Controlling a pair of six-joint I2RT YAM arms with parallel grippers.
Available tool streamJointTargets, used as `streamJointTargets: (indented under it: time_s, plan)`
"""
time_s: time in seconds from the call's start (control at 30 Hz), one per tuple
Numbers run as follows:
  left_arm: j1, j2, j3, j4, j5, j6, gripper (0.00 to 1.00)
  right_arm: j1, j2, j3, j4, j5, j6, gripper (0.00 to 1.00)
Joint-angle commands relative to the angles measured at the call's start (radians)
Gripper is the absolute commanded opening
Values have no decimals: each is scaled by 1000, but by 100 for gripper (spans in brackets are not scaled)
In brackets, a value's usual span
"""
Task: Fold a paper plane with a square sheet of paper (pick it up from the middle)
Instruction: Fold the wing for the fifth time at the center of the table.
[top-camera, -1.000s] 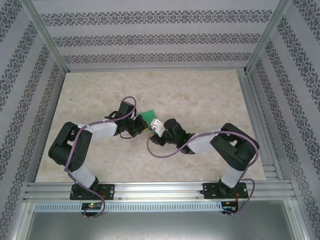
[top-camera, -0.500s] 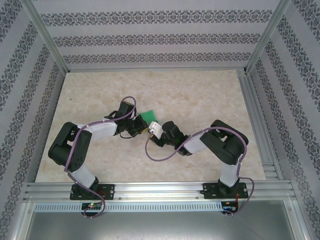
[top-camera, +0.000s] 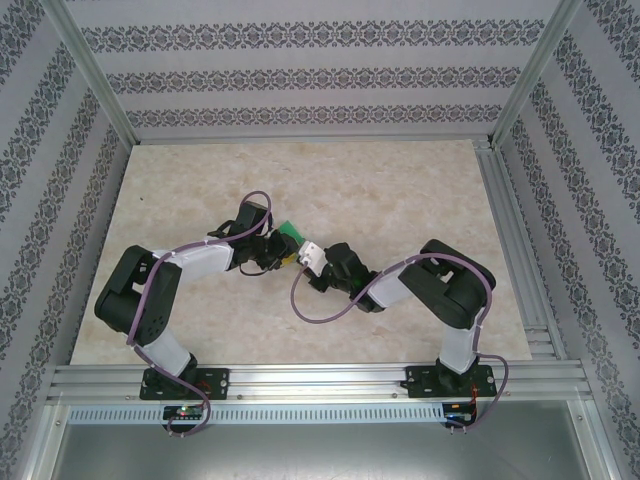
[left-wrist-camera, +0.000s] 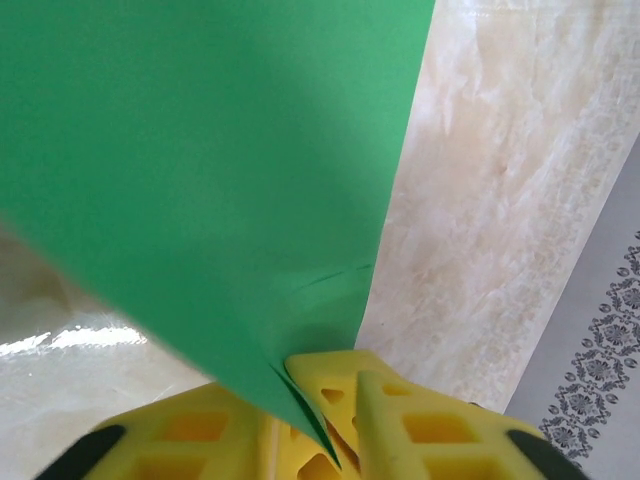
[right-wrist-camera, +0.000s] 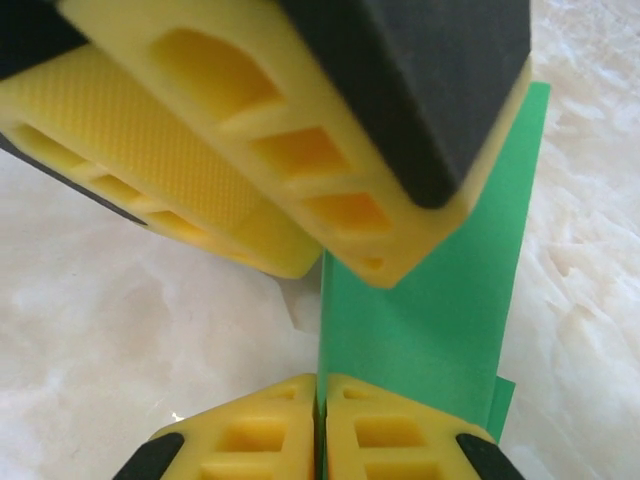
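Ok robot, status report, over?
Right end effector shut on green paper. Left end effector at its edge, grip unclear. Nothing blocking.

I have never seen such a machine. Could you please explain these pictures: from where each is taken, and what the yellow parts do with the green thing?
Two robot arms, the left arm and the right arm, stand at the near edge of a table. One picture looks down from above and behind them. The other two come from a camera on each wrist, showing that arm's yellow claw at the bottom. Between the arms is a green paper. The right claw is closed on its edge. The paper runs into the left claw, but I cannot tell whether it grips.
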Motion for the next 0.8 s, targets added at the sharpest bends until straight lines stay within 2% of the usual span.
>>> streamJointTargets:
  time_s: [0.0, 0.17, 0.3, 0.43, 0.6, 0.77]
  plan:
    - [8, -24, 18, -29, -28, 21, 32, -11, -38, -21, 33, -76, 52, 10]
    - [14, -22, 9, -24, -33, 28, 29, -32, -51, -14, 44, -142, 103, 10]
    - [14, -25, 14, -22, -24, 36, 20, -39, -49, 2, 13, -152, 111, 11]
    - [14, -21, 23, -21, -14, 39, 12, -42, -44, 14, 2, -137, 102, 18]
    - [14, -19, 33, -27, -8, 42, 11, -42, -33, 32, -7, -109, 71, 29]
    - [15, -21, 35, -31, -5, 42, 12, -42, -14, 54, -14, -102, 50, 32]
